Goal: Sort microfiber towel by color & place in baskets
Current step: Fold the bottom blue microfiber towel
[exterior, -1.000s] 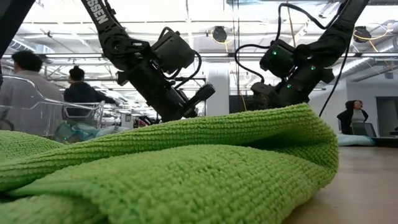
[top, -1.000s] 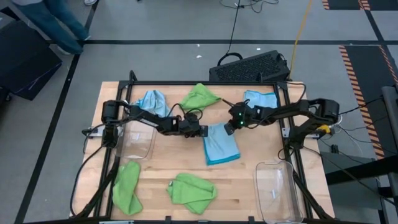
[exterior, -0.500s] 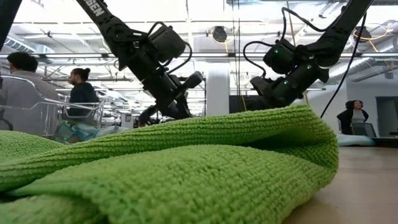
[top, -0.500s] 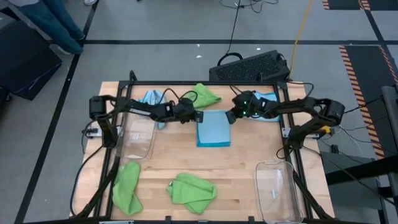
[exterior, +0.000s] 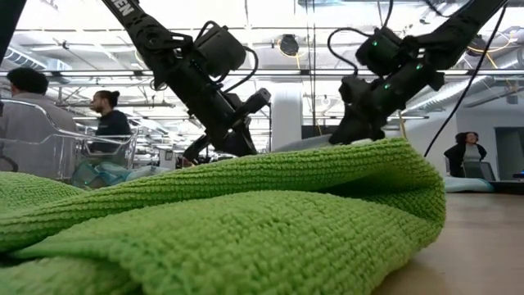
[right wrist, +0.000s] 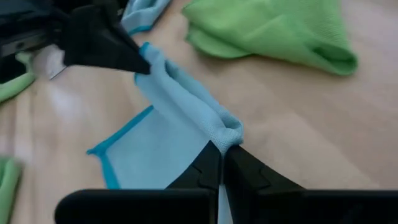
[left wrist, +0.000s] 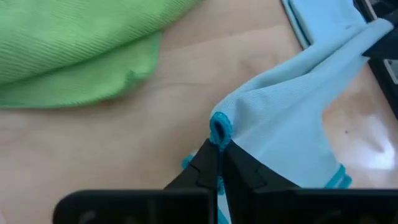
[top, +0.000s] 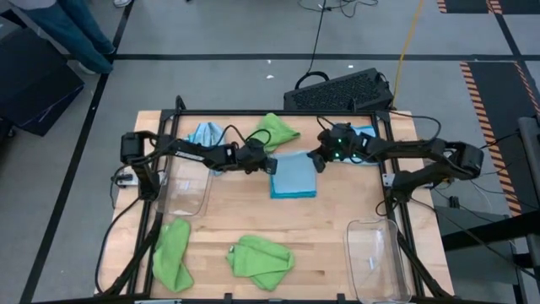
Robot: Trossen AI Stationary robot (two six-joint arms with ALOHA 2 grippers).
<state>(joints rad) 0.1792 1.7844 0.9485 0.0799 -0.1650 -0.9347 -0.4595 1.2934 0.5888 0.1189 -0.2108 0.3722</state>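
Light blue cloth (top: 293, 175) lies folded near the middle of our wooden bench (top: 329, 236), and we hold it at its far edge with both grippers: the left gripper (top: 270, 165) has its jaws clamped on one corner, the right gripper (top: 318, 162) has its jaws clamped on the other. Two more blue cloths (top: 205, 135) sit at the far side with a green one (top: 276, 131) between them, two green cloths (top: 261, 260) lie at the near edge, and the clear bins (top: 184, 187) stand left and near right, well apart.
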